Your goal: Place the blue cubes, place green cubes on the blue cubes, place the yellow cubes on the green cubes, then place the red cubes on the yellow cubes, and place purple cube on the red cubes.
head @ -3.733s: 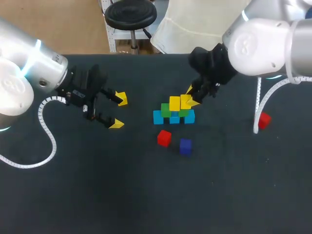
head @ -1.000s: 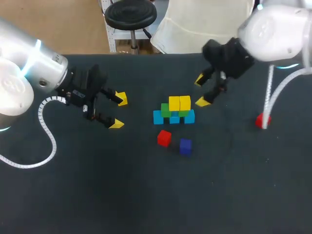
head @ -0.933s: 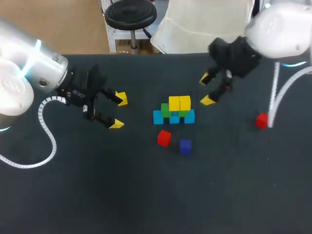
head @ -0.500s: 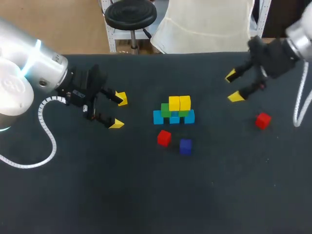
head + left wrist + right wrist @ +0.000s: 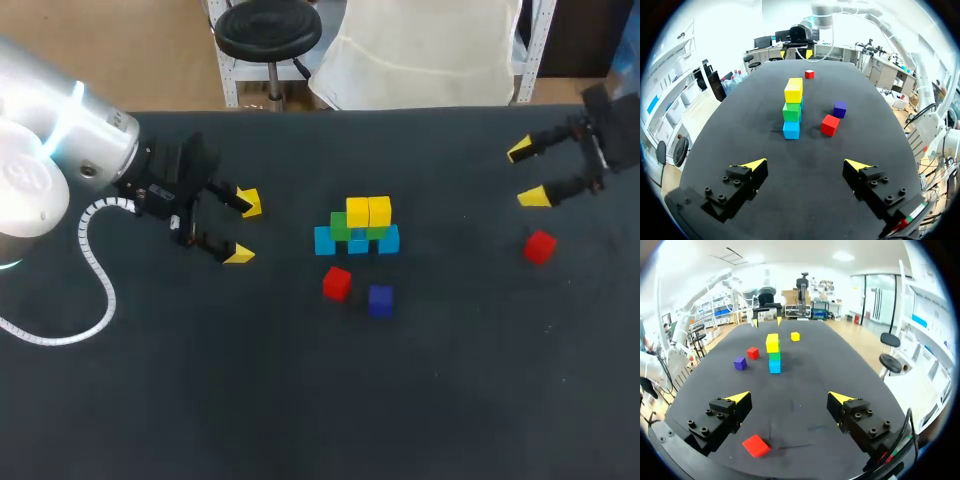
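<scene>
- Head view, far left: the left gripper (image 5: 244, 229) hangs over the 9 o'clock side of the table (image 5: 200, 400). Its fingers are spread apart with nothing between them.
- Centre: the stack. Three blue cubes (image 5: 358, 244) lie in a row on the table. Two green cubes (image 5: 341, 226) sit on them, and two yellow cubes (image 5: 358, 212) sit touching side by side on top. No red cube is on the yellow layer yet.
- At 7 o'clock of the stack, near it, the near red cube (image 5: 337, 283) lies on the table. The purple cube (image 5: 380, 300) lies at 6 o'clock of the stack, near the red cube but apart from it.
- Far right: the right gripper (image 5: 528, 173) is at about 2 o'clock of the table, fingers apart and empty.
- The far red cube (image 5: 540, 246) lies at 6 o'clock of the right gripper, near it and well apart from the stack.
- Deciding relation, right wrist view: this cube sits low under the gripper, closer to one finger than midway between them. Being a cube it has no long axis, though its faces look slightly turned against the finger line.
- Judgement: the right arm is nearer this cube, and the left arm is nearer the other, at its 4 o'clock.
</scene>
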Motion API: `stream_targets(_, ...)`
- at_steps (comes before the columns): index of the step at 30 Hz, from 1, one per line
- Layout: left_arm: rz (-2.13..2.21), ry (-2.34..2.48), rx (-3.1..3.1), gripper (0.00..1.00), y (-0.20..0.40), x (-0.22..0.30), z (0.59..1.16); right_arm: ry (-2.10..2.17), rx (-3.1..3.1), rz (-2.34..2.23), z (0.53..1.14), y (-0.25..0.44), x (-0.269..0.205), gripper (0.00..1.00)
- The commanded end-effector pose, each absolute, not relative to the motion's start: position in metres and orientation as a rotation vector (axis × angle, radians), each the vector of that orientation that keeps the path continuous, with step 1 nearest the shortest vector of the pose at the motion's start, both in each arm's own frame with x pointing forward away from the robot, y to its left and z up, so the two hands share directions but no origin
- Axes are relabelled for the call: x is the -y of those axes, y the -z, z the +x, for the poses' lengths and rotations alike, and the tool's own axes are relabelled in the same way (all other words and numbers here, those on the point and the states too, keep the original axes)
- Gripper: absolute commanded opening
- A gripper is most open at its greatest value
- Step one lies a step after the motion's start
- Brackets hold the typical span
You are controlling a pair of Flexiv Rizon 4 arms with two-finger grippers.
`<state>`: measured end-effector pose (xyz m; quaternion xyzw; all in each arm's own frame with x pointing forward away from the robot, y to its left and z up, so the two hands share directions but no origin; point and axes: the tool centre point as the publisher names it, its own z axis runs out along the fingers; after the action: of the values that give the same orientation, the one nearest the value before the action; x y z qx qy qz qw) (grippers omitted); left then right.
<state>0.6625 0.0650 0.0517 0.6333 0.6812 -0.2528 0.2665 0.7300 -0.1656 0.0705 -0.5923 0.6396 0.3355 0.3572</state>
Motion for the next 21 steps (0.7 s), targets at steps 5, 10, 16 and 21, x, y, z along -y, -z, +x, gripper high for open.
stream_targets(5, 1.708, 0.682, -1.832, 1.0, -0.051, -0.066, 0.662, -0.889, -1.595, -1.49, 0.722, -0.067, 0.178, 1.0)
stream_targets(10, 1.708, 0.682, -1.832, 1.0, -0.051, -0.066, 0.662, -0.886, -1.58, -1.531, 0.72, -0.067, 0.178, 1.0)
stream_targets(16, 1.903, 0.595, -1.786, 1.0, -0.054, -0.066, 0.676, -0.886, -1.58, -1.531, 0.72, -0.067, 0.178, 1.0)
stream_targets(21, 1.965, 0.547, -1.796, 1.0, -0.062, -0.073, 0.702, -0.886, -1.58, -1.531, 0.72, -0.067, 0.178, 1.0)
